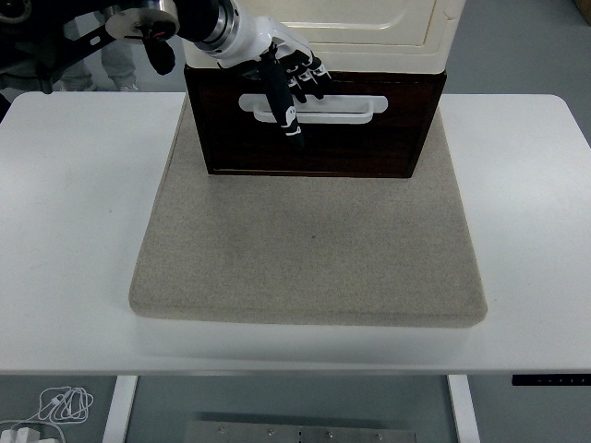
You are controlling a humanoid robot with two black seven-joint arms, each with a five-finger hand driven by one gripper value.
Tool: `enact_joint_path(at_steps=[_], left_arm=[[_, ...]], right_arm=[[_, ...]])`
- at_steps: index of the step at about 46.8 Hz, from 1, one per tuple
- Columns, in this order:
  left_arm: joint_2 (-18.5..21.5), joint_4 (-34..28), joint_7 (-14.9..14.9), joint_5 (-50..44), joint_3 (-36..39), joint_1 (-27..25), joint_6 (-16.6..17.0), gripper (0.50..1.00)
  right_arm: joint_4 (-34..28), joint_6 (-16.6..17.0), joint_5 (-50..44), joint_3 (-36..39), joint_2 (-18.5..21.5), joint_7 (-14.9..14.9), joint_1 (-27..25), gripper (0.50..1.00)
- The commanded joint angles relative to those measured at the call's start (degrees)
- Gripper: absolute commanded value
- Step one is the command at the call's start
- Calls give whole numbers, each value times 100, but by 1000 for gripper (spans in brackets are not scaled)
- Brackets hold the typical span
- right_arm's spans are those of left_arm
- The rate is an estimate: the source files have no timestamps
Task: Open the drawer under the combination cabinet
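The combination cabinet has a cream upper body (369,28) and a dark brown drawer (369,143) below it, fronted by a white bar handle (349,110). It stands at the back of a beige mat (314,249). My left hand (297,92) reaches in from the upper left and hovers at the left part of the handle. Its fingers are spread over the top of the handle, while the thumb points down across the bar. Nothing is clasped in the hand. The drawer front sits still under the cream body. No right arm shows.
The mat lies on a white table (74,185) with bare margins left and right. A person's legs (115,65) stand behind the table's far left corner. A coiled cable (60,403) lies on the floor at the lower left.
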Motion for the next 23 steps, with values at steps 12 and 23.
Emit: enact_joint_path(at_steps=[12, 23], left_arm=[[-3, -7, 0, 63, 43, -7, -19, 1000], [-47, -7, 9, 107, 105, -33, -18, 1000]], right_arm=[[0, 0, 0, 1, 0, -3, 0, 926], [0, 0, 0, 1, 0, -3, 0, 926]])
